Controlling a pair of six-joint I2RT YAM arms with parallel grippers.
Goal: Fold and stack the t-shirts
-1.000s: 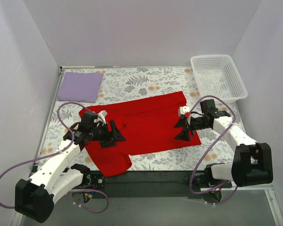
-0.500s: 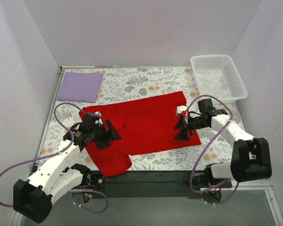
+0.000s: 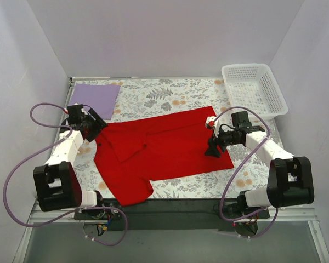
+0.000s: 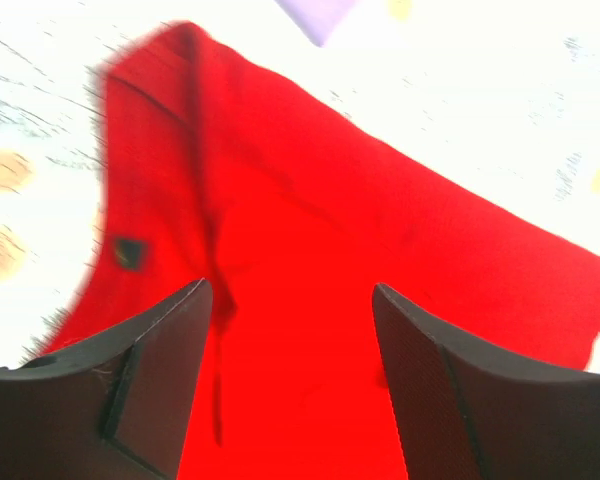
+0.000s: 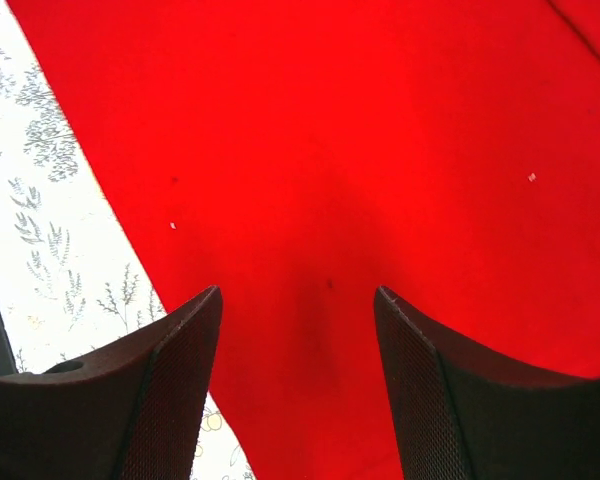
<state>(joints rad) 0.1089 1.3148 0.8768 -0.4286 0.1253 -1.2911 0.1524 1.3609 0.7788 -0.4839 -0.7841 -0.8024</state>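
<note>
Red t-shirt (image 3: 164,150), flat at centre, mid-fold: left gripper (image 3: 97,125) at its left corner, right gripper (image 3: 212,149) over its right edge, both wide, empty; next likely needs edge pinches; lavender t-shirt (image 3: 94,100) far-left.

Our left arm (image 3: 66,150) swings out to the left

We see the left gripper (image 3: 100,127) gone from the red shirt's (image 3: 164,148) near-left part and now at its far-left corner, near the lavender shirt (image 3: 94,99). Its cable (image 3: 44,104) loops higher and further left, and the right gripper (image 3: 213,147) shifts only slightly.
</note>
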